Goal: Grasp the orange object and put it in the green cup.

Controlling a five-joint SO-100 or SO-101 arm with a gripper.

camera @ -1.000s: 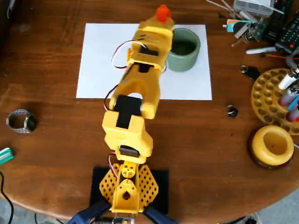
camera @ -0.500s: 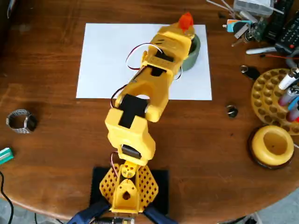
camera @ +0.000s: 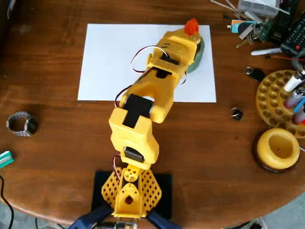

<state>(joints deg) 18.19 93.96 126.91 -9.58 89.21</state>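
**Gripper up over the cup with the orange piece**

Gripper point(camera: 190, 29) looks clamped on the orange object point(camera: 192, 25), which pokes out at the tip, though the arm hides the jaws so I can't swear to it. Right under and beside the hand sits the green cup point(camera: 199, 53), mostly covered by the wrist, only a crescent showing. My guess is it's lining up a drop. Both are over the white paper point(camera: 107, 62); the yellow holder point(camera: 278, 148) sits well away.

1. Paper sheet point(camera: 109, 62): on table point(camera: 214, 143), centre rear.
2. Cup point(camera: 198, 55): on sheet's right rear, largely under arm point(camera: 157, 95).
3. Wristwatch point(camera: 21, 124): far left.
4. Round holder point(camera: 278, 148): far right.
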